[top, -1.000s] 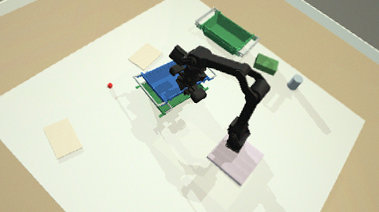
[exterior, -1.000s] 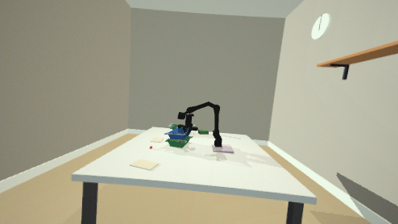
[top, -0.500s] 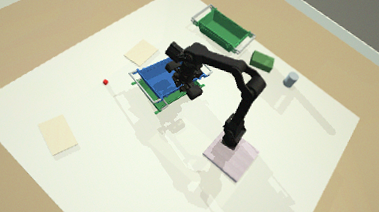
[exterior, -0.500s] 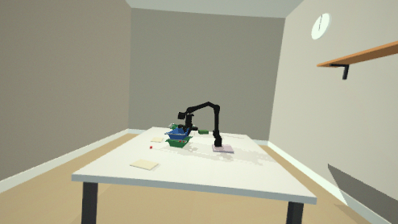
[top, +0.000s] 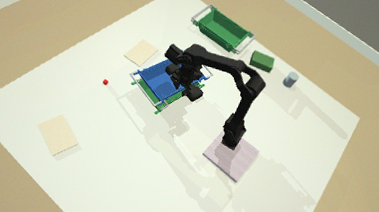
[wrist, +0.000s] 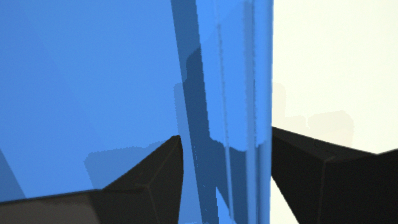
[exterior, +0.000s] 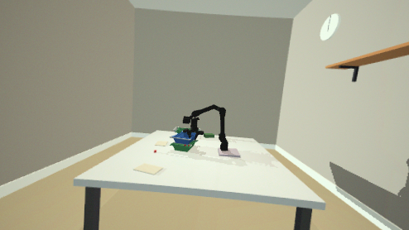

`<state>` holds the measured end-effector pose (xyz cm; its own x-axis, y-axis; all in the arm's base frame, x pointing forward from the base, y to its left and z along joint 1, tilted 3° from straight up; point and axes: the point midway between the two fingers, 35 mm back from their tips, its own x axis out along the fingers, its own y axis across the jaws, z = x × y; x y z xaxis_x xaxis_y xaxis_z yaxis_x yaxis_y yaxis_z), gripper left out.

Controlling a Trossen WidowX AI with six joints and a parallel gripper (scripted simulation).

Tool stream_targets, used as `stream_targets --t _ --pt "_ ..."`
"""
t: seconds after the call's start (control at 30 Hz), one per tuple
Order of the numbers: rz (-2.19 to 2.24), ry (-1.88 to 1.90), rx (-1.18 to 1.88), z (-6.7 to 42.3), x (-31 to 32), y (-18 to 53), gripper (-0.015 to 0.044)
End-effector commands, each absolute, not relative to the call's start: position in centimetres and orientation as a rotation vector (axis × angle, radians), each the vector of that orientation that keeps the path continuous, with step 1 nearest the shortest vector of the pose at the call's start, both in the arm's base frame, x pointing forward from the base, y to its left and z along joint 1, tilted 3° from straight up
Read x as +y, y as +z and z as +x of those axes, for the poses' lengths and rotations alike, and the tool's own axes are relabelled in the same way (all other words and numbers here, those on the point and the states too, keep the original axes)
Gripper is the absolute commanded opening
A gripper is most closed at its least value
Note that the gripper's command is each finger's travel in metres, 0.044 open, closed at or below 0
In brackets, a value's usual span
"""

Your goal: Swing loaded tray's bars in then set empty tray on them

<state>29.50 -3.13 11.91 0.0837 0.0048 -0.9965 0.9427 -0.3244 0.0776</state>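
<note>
The blue empty tray (top: 156, 80) (exterior: 183, 140) (wrist: 100, 75) sits above the green loaded tray (top: 170, 101) (exterior: 180, 147), looking about level. Small red blocks (exterior: 186, 145) show in the green tray in the exterior view. A grey wire bar (top: 145, 91) shows at the near-left end and part of another at the far end; which tray they belong to is unclear. What lies under the blue tray is mostly hidden. My gripper (top: 183, 87) (wrist: 217, 137) is open around the blue tray's side wall, one finger inside and one outside, with gaps beside the wall.
Another green tray (top: 223, 31) with bars out stands at the back. A green block (top: 262, 61) and a grey cylinder (top: 291, 79) stand right of it. Tan squares (top: 141, 53) (top: 57, 135) and a red cube (top: 105, 82) lie left. My arm stands on a pink plate (top: 244, 162).
</note>
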Motion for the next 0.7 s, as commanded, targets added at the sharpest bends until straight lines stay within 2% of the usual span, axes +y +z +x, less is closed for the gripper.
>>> stream_targets --t 0.0,0.4,0.67 --pt "1.498 -1.373 0.993 29.45 -3.08 11.88 0.0264" --pt "1.498 -1.373 0.993 29.45 -3.08 11.88 0.044" --pt "1.499 -1.374 0.987 29.53 -3.14 12.15 0.044"
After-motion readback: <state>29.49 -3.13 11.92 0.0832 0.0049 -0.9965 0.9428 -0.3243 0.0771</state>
